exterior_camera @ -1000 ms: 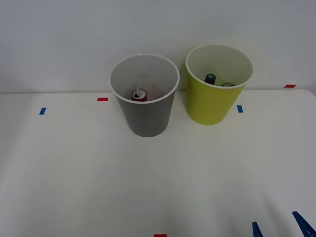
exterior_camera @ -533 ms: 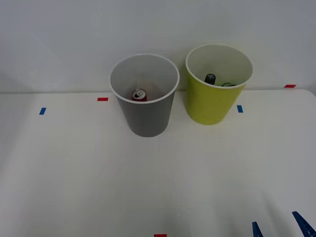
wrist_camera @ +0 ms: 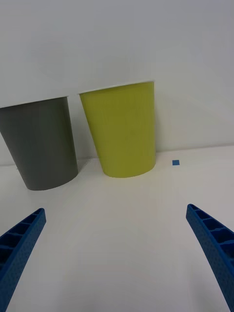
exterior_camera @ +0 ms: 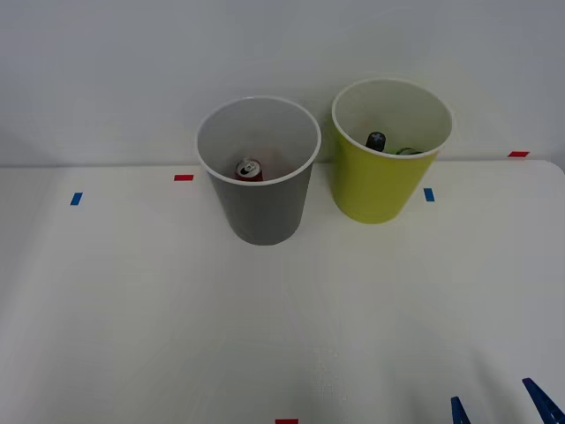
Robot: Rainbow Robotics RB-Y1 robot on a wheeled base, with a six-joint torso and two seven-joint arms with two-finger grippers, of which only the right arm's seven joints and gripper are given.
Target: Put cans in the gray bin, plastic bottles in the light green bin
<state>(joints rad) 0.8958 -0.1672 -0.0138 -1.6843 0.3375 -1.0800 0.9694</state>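
A: Item one, the gray bin (exterior_camera: 265, 208). Location?

B: Upright on the white table (exterior_camera: 159, 300), toward its far edge, close to the wall. White rim, paler inside. Contents: one can (exterior_camera: 249, 170) with a silver pull-tab top and red body, standing at the bottom. From the wrist camera the same gray bin (wrist_camera: 43, 144) presents its outer wall only.

A: Item two, the light green bin (exterior_camera: 380, 181).

B: Upright, just beside the gray one on its right, the two apart by a narrow gap. Cream-white inside. Contents: a plastic bottle with a dark round cap (exterior_camera: 376, 140), and next to it a greenish clear piece (exterior_camera: 408, 151) of a second bottle, mostly hidden by the bin's near wall. In the wrist camera the light green bin (wrist_camera: 121, 131) stands between the gray bin and a small blue tape mark (wrist_camera: 176, 162).

A: Item three, the right gripper (exterior_camera: 499, 406).

B: At the near right corner of the table in the front view, well apart from both bins. Its blue ribbed fingers (wrist_camera: 214, 248) are spread wide with nothing between them; bare tabletop lies under the gap.

A: Sundries?

B: Red tape mark (exterior_camera: 183, 177) left of the gray bin, blue tape mark (exterior_camera: 76, 199) farther left
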